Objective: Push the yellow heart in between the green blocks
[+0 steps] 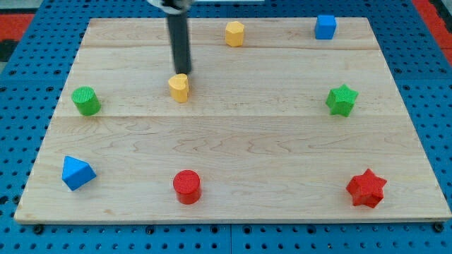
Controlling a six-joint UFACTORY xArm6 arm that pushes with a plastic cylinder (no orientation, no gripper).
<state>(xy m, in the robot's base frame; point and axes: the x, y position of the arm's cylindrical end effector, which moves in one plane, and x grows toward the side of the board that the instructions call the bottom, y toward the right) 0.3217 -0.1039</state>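
The yellow heart (179, 88) lies on the wooden board (233, 148), left of centre in the upper half. My tip (182, 73) stands right at the heart's top edge, seemingly touching it. The green cylinder (86, 101) sits at the view's left, level with the heart. The green star (342, 100) sits at the view's right at about the same height. The heart lies between the two green blocks, nearer the cylinder.
A yellow hexagonal block (235, 33) and a blue cube (325, 27) sit along the top edge. A blue triangular block (76, 173), a red cylinder (187, 187) and a red star (366, 188) lie along the bottom.
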